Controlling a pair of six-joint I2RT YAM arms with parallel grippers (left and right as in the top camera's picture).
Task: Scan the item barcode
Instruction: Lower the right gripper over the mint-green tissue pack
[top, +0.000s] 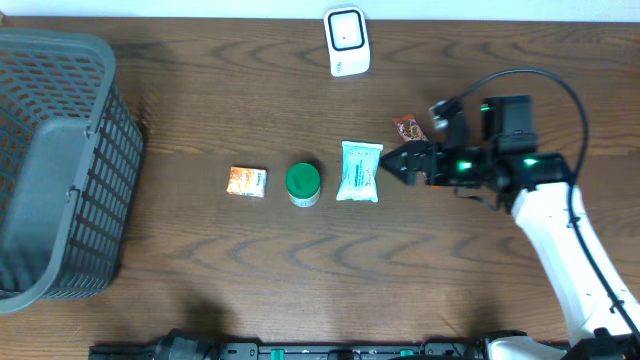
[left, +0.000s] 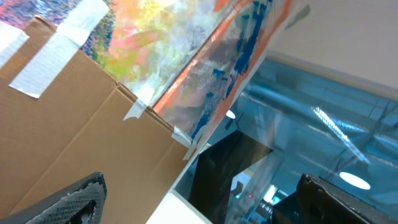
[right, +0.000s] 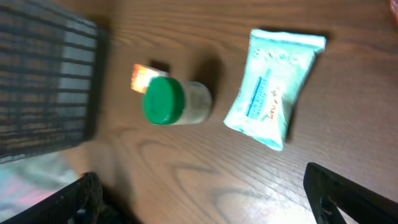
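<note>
A white scanner (top: 347, 41) stands at the table's far edge. In a row on the wooden table lie a small orange box (top: 247, 181), a green-lidded jar (top: 303, 184) and a pale blue wipes packet (top: 359, 171). My right gripper (top: 385, 165) hovers just right of the packet, pointing left, open and empty. Its wrist view has the packet (right: 273, 87), jar (right: 171, 101) and box (right: 144, 76) ahead of the wide-apart fingers of the gripper (right: 205, 199). My left gripper (left: 199, 202) is open with nothing between its fingers, facing away from the table.
A grey mesh basket (top: 55, 170) fills the left end of the table. A small red packet (top: 409, 128) lies just behind the right gripper. The left wrist view faces a taped cardboard box (left: 74, 124) and a colourful panel (left: 186, 56).
</note>
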